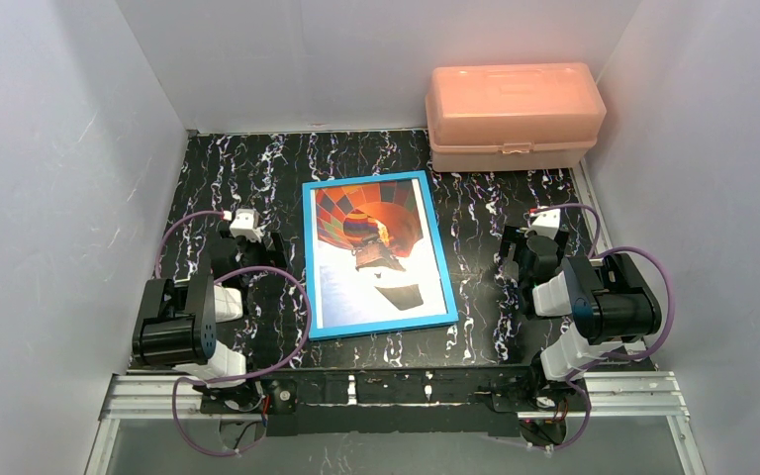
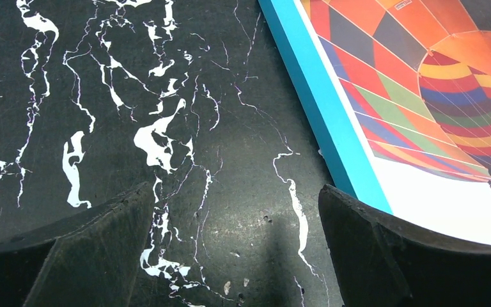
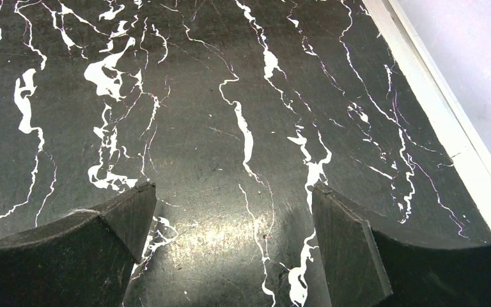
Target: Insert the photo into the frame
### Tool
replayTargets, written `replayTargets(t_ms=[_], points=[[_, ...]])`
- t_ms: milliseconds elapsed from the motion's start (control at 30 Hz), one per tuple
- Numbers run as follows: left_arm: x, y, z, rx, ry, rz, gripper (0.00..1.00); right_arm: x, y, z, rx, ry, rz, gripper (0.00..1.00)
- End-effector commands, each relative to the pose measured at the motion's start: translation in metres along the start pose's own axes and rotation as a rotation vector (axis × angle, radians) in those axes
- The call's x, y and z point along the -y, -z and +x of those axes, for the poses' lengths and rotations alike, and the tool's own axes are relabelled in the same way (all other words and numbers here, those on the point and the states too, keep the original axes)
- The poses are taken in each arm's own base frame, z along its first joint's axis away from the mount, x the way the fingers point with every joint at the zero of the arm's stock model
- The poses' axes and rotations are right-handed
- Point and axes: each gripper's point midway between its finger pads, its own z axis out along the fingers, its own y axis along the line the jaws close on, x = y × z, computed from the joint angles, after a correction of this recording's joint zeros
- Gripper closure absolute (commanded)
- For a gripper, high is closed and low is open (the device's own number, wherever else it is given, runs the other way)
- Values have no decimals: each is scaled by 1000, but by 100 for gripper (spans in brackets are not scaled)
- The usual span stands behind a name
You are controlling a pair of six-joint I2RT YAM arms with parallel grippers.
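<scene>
Both spread, empty: left gripper (image 2: 235,192) by the frame (image 2: 323,109) edge, photo (image 2: 422,83) seemingly inside; right gripper (image 3: 233,192) over open tabletop (image 3: 198,96).

This is a robotics lab test cell, not a lived-in room. Plain white panel walls (image 1: 49,148) box in the bench: one stands to the left of the left gripper (image 2: 236,204), one to the right of the right gripper (image 3: 233,204), and one beyond both. Under both grippers lies a black tabletop with white marble veining (image 1: 257,168), bare of household clutter. Behind the grippers, a silver slotted aluminium rail (image 1: 148,394) carries the arm bases, and loose purple cables (image 1: 308,307) loop around the arms. Ahead of the right gripper, a salmon-pink plastic latch box (image 1: 515,114) sits against the far wall.
</scene>
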Motion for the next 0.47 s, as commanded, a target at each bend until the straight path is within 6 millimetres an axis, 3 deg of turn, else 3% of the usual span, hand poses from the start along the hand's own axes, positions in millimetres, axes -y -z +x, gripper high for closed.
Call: replayTargets(t_ms=[0,433], points=[[-1,-3,-9,23,-20,-9,2,0,-2,-15,47,-11,0,1],[1,-4,-9,16,-30,-15,2,-1,-2,-17,65,-16,-2,1]])
